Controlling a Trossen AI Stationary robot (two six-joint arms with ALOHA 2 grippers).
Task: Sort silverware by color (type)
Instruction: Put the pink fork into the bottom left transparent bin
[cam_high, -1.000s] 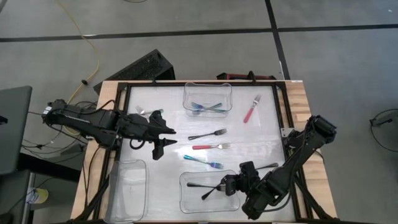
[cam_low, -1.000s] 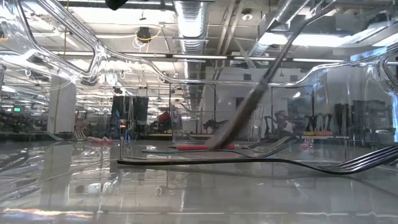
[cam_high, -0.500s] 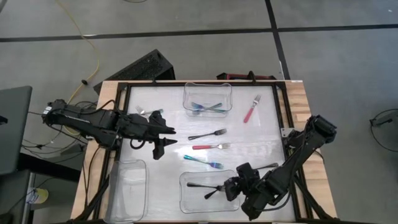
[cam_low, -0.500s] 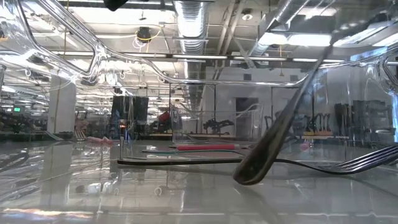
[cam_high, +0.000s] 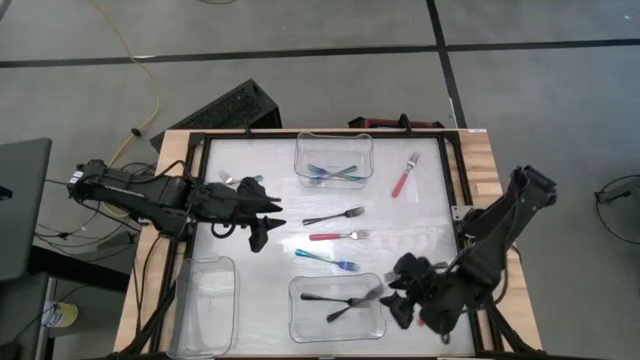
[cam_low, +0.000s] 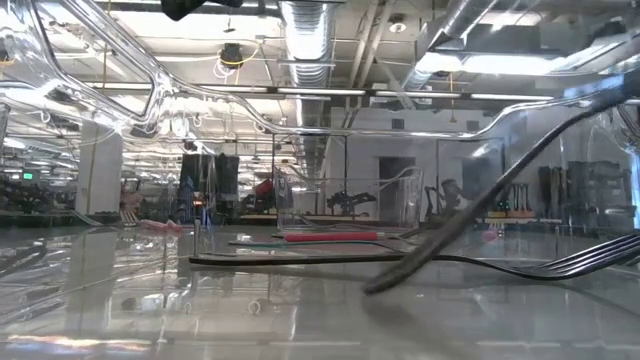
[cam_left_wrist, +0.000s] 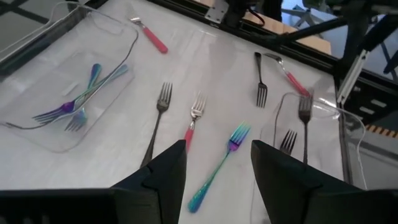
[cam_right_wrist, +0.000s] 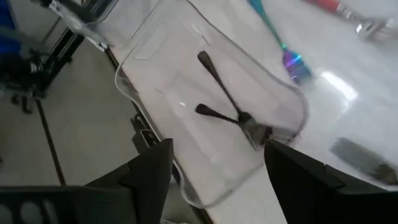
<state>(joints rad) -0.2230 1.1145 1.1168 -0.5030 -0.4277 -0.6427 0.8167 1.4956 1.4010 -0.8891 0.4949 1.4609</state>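
Right tool (cam_high: 398, 293) stands partly open and empty beside the near bin (cam_high: 300, 325), where two black forks (cam_high: 345, 300) lie crossed, sorted by colour. Left tool (cam_high: 258, 232) hovers parted and empty over unsorted forks (cam_high: 340, 236) on the tabletop (cam_high: 420, 225).

A fork lies (cam_high: 236, 179) on the worktop's (cam_high: 270, 270) far left, half hidden behind the left arm.
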